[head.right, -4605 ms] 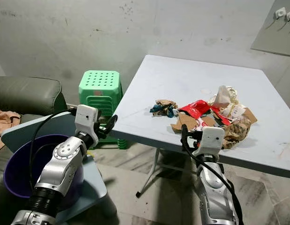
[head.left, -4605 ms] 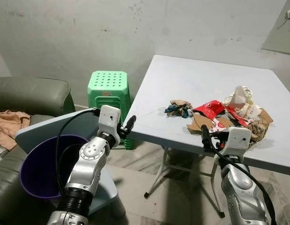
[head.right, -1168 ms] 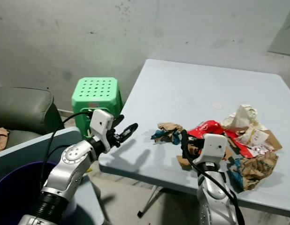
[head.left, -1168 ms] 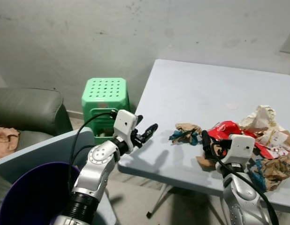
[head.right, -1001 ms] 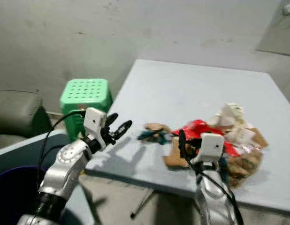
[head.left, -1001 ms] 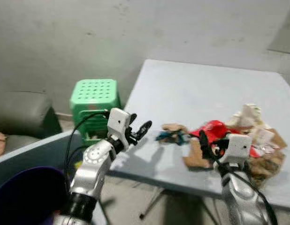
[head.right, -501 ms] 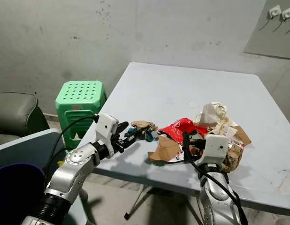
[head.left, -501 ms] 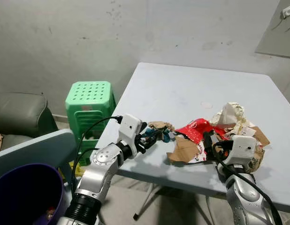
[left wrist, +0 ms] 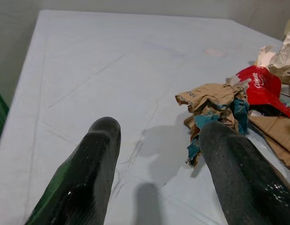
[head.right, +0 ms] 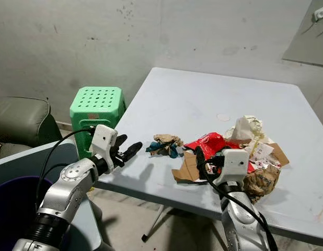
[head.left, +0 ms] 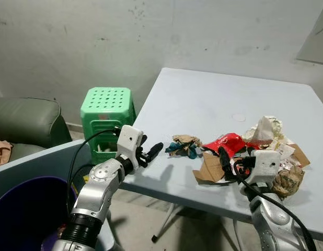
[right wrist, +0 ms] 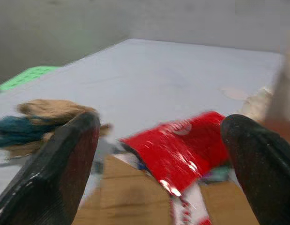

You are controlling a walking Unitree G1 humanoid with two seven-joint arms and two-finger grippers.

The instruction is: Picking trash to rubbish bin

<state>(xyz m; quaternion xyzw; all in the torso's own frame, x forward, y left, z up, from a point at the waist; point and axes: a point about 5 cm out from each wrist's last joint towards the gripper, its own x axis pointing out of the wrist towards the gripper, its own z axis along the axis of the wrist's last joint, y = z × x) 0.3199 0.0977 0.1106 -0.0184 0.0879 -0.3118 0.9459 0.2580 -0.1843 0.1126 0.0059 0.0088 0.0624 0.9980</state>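
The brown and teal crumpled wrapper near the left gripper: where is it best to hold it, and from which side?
Probably the raised brown fold on top of the crumpled wrapper. The open left gripper could come from the table's near-left edge, its bare side; the red packet crowds the far side.
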